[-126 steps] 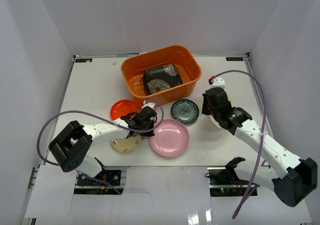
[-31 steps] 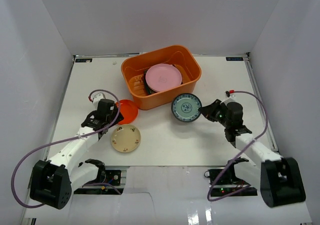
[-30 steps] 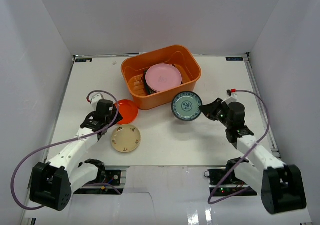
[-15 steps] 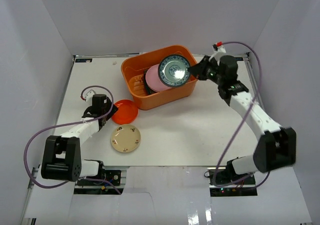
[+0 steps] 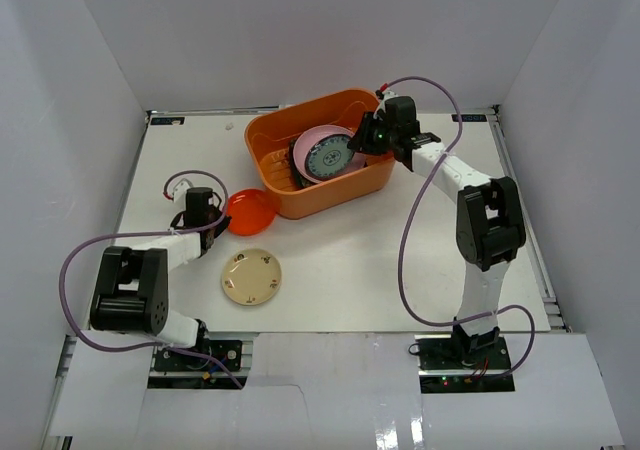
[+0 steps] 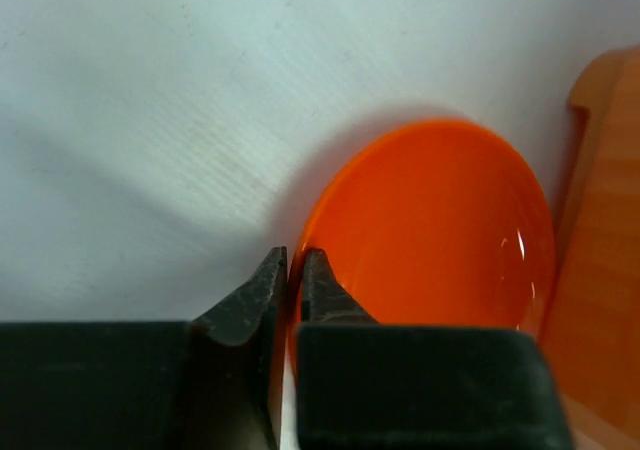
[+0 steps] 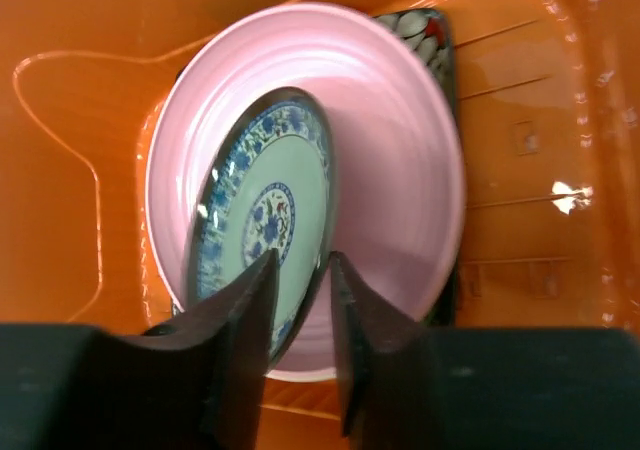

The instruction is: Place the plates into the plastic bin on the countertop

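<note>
The orange plastic bin (image 5: 268, 184) stands at the back of the white countertop (image 5: 400, 250). My right gripper (image 5: 360, 144) reaches into it, opening on the rim of the blue-green patterned plate (image 5: 328, 158), which rests tilted against the pink plate (image 7: 400, 150). The black floral plate (image 7: 422, 25) lies under the pink one. In the right wrist view the gripper (image 7: 302, 265) has the blue-green plate (image 7: 270, 210) between its jaws. My left gripper (image 5: 218, 214) is low on the table, shut on the left rim of the red-orange plate (image 5: 252, 213), as the left wrist view (image 6: 293, 260) also shows.
The beige plate with small motifs (image 5: 251, 276) lies flat on the table in front of the red-orange plate (image 6: 440, 230). The bin's wall (image 6: 605, 270) stands close to the right of that plate. White walls bound the table on three sides.
The pink plate went into the bin. My right gripper carried the blue-green plate from the table up into the bin. My left gripper moved to the red-orange plate and shut on its rim.
</note>
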`<state>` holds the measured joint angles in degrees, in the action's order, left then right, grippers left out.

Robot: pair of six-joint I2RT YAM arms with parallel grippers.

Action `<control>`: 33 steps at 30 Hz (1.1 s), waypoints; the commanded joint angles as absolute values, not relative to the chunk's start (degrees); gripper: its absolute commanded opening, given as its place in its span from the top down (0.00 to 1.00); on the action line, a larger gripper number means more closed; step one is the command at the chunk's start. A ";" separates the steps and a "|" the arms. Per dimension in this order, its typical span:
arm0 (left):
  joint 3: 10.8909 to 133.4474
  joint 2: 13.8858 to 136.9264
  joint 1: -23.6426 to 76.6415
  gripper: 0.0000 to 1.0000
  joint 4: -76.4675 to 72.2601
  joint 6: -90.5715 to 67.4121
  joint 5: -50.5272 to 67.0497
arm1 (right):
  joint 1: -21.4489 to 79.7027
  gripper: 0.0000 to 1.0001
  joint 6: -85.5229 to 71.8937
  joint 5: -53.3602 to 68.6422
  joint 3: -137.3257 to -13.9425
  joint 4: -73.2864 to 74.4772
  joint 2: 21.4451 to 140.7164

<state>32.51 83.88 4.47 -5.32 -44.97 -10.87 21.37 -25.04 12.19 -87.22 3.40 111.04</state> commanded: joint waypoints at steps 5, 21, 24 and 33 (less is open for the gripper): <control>30.24 77.81 4.92 1.00 -3.61 -47.20 -13.36 | 24.08 0.36 -22.94 10.90 -91.50 3.17 109.17; 48.30 41.91 5.45 1.00 12.04 -44.55 -1.09 | 32.42 0.27 -29.26 9.41 -41.80 -19.06 70.33; 52.72 50.86 7.55 1.00 10.64 -44.56 -0.09 | 35.84 0.46 -30.14 7.48 -35.09 -19.69 64.88; 74.95 83.29 21.70 1.00 7.29 -37.36 -6.06 | 43.23 0.73 -37.08 3.26 -19.34 -25.31 60.81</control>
<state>69.10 77.67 19.46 7.68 -40.51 -4.97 40.95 -34.28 5.58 -20.05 -18.63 60.40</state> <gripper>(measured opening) 0.028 0.259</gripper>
